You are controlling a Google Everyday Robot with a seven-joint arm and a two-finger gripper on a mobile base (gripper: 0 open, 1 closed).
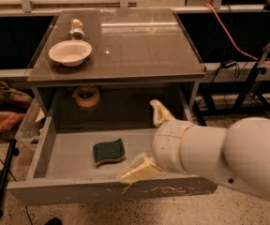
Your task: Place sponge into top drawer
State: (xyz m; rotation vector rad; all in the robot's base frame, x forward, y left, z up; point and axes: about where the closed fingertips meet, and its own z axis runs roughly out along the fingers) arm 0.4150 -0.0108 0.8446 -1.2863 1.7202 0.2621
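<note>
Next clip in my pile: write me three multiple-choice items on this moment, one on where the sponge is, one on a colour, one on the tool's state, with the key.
1. Where is the sponge?
A. On the ground
B. On the floor of the open drawer
C. Held up in the air

2. What colour is the sponge's upper face?
A. Dark green
B. Bright red
C. White

3. What state is the tool in?
A. Shut on the sponge
B. Shut, holding nothing
C. Open, holding nothing

Key:
1 B: it lies flat inside the pulled-out drawer.
2 A: a dark green top shows over a yellow edge.
3 C: the tool hangs over the drawer's front right part with its fingers spread. It is to the right of the sponge and not touching it.
</note>
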